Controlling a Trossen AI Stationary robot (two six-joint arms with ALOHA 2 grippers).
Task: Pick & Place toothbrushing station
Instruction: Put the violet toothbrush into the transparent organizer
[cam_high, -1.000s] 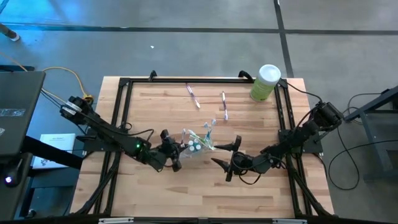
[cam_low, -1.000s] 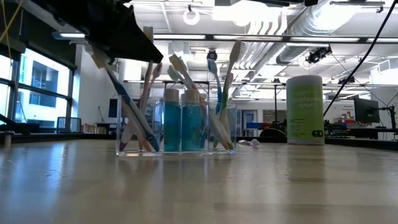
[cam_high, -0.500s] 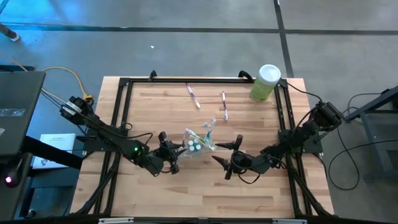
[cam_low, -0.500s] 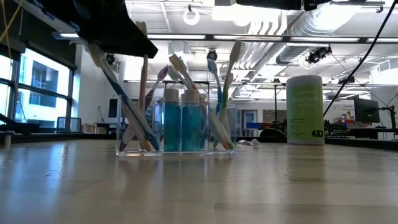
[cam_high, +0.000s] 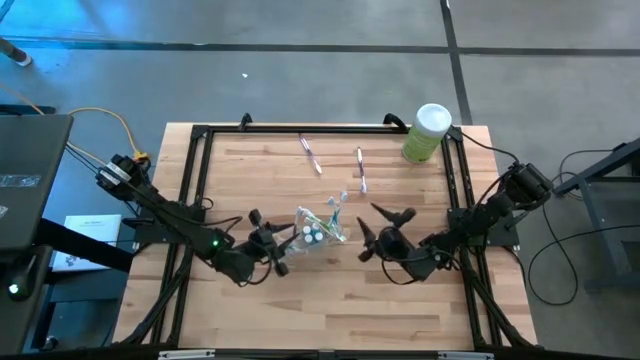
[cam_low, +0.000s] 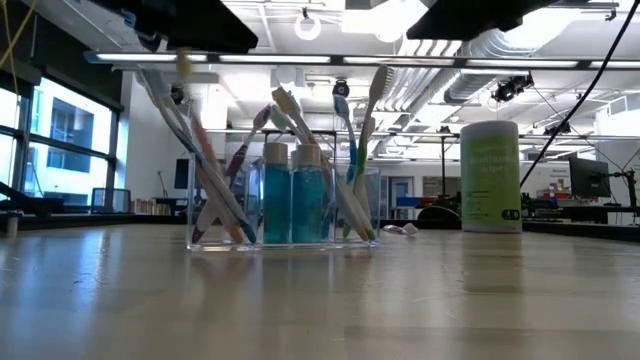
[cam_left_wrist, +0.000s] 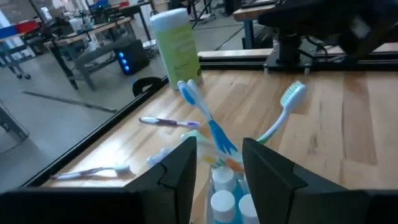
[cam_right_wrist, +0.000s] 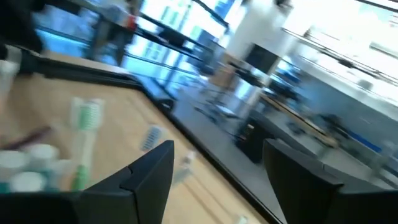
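A clear plastic cup (cam_high: 318, 232) stands mid-table. It holds several toothbrushes (cam_low: 350, 150) leaning outward and small bottles of teal liquid with white caps. My left gripper (cam_left_wrist: 219, 163) is open just above the cup's left end (cam_low: 200, 210). Nothing is between its fingers, and a pale-handled toothbrush (cam_low: 193, 125) leans in the cup right below it. My right gripper (cam_high: 368, 230) hangs open, holding nothing, to the right of the cup. Two more toothbrushes (cam_high: 311, 153), (cam_high: 361, 170) lie flat on the wood farther back.
A light-green canister (cam_high: 428, 132) with a white lid stands at the far right corner. A black frame (cam_high: 200, 160) runs around the wooden table top. The near half of the table is bare wood (cam_high: 330, 300).
My left gripper has opened and let go of the pale-handled toothbrush, which now leans loose in the cup's left end. The gripper has risen slightly and rolled. My right gripper has swung its open fingers from pointing left toward the table's far edge.
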